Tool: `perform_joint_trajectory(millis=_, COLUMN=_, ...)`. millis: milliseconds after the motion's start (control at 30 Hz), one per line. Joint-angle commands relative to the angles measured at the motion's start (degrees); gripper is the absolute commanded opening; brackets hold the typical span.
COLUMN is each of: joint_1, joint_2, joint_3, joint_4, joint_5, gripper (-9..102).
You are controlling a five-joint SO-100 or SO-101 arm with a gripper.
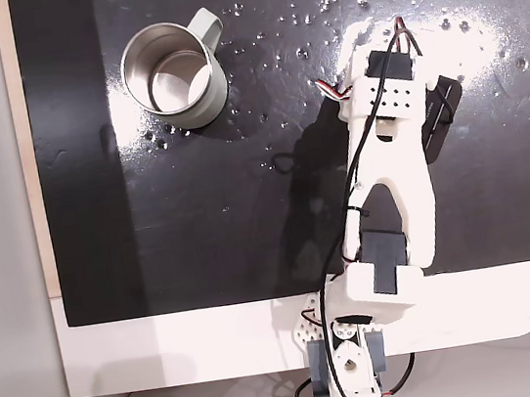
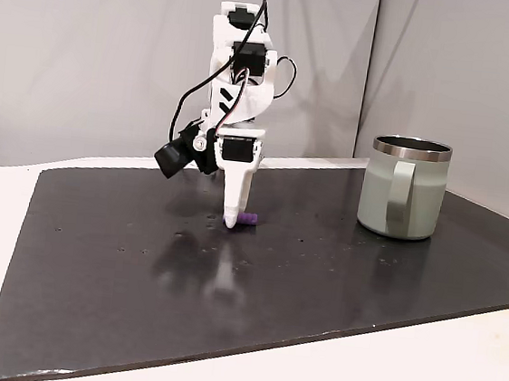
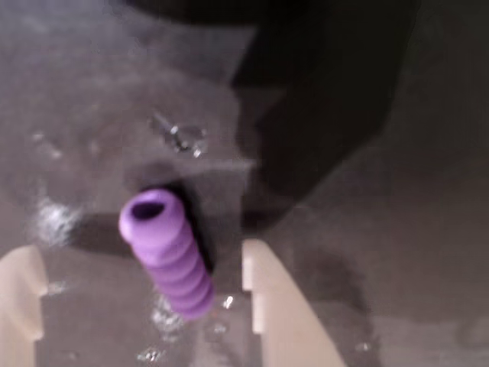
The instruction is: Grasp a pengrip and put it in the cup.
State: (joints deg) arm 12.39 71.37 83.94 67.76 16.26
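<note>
The pengrip (image 3: 170, 256), a small ribbed purple cylinder, lies on the black mat (image 3: 397, 252) between my two pale fingers in the wrist view. The left finger (image 3: 21, 294) stands well apart from it and the right finger (image 3: 271, 306) is close beside it. My gripper (image 3: 141, 264) is open around it. In a fixed view the gripper (image 2: 234, 220) points straight down with its tip at the mat, and the pengrip (image 2: 249, 218) pokes out to its right. The cup (image 2: 405, 190), a pale grey-green metal mug, stands upright farther right. From above, the cup (image 1: 174, 78) is at the mat's upper left.
The black mat (image 1: 248, 221) covers most of a white table (image 1: 168, 350). White specks and glare spots dot the mat near the arm (image 1: 390, 171). Open mat lies between the arm and the cup. The arm's base (image 1: 346, 355) sits at the table's near edge.
</note>
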Motion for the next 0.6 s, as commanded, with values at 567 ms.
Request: perform_joint_trajectory(millis=567, joint_1=0.4, joint_2=2.9, joint_3=-2.9, joint_4=1.3, joint_5=1.1, gripper=0)
